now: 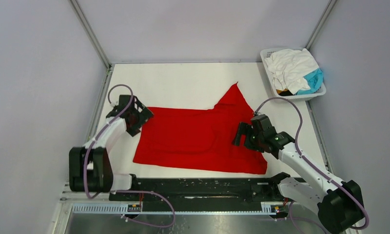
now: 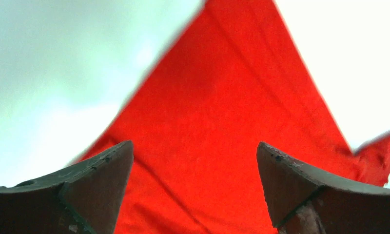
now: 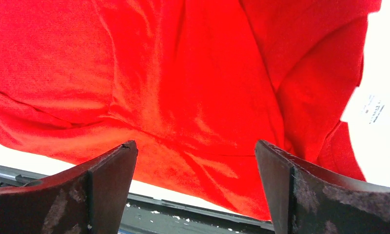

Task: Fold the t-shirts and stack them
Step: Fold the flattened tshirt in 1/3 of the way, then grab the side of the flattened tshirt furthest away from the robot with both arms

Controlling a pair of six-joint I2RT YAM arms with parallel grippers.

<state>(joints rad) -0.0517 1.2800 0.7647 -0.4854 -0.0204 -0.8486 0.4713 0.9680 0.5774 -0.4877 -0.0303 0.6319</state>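
A bright red t-shirt lies spread across the middle of the white table, one sleeve pointing up toward the back. My left gripper is open at the shirt's left edge; in its wrist view the red cloth fills the space between the jaws. My right gripper is open over the shirt's right part; its wrist view shows creased red cloth and the shirt's near hem below. White and teal shirts sit crumpled in the basket.
A white slotted plastic basket stands at the back right corner. A black rail runs along the table's near edge and shows in the right wrist view. Grey walls enclose the table.
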